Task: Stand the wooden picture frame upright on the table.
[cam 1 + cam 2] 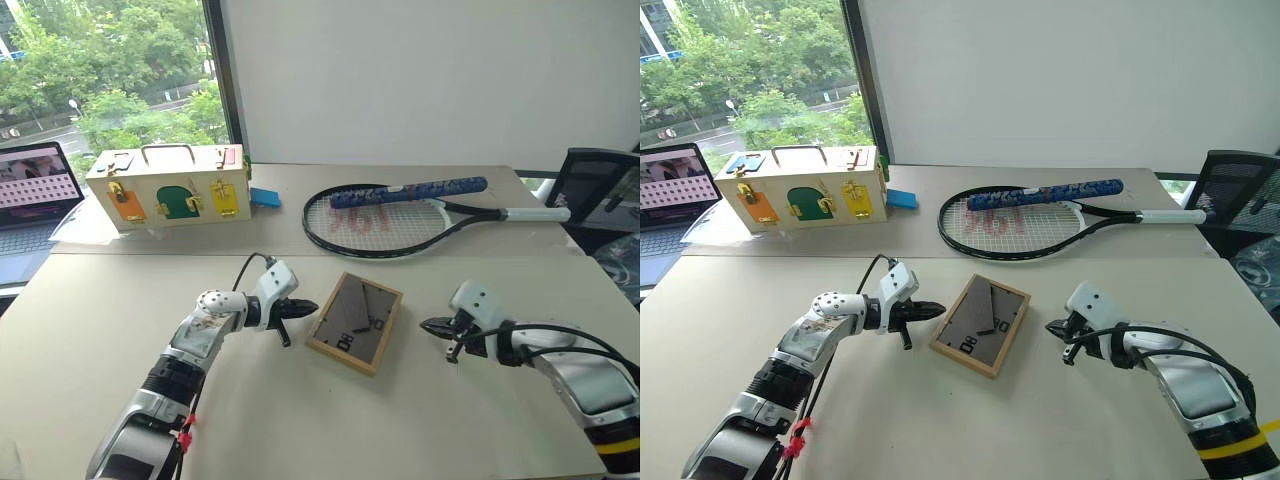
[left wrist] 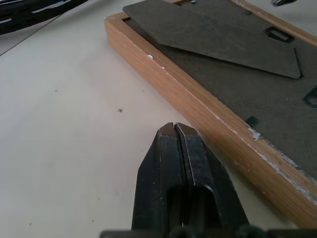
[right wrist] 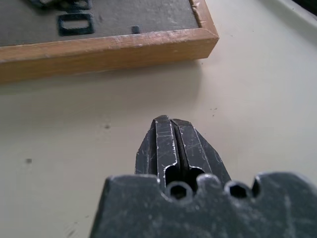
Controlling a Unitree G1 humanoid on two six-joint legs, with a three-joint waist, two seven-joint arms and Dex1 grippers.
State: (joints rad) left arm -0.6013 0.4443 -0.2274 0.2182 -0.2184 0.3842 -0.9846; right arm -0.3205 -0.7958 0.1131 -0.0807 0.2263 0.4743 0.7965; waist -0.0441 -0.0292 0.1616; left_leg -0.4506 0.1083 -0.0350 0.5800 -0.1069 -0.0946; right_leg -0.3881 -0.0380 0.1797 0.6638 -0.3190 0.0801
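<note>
While the wooden picture frame [image 1: 354, 322] lies flat on the beige counter [image 1: 120, 320], dark grey back up with its stand folded down, the two arms flank it. From above, the left tool [image 1: 303, 308] sits just beside the frame's left edge, the right tool [image 1: 433, 327] a little way off its right edge; neither holds anything. Both tools have their black fingers pressed together. Along the left wrist view, the closed fingertips [image 2: 174, 130] hover near the frame's long wooden edge, where chipped wood and the pointed stand flap show plainly. Along the right wrist, one frame corner and a small metal hanger appear. Only the head views take in the whole tennis racket [image 1: 400, 215], the wooden latch box [image 1: 168, 190] and a laptop [image 1: 35, 195] farther back.
</note>
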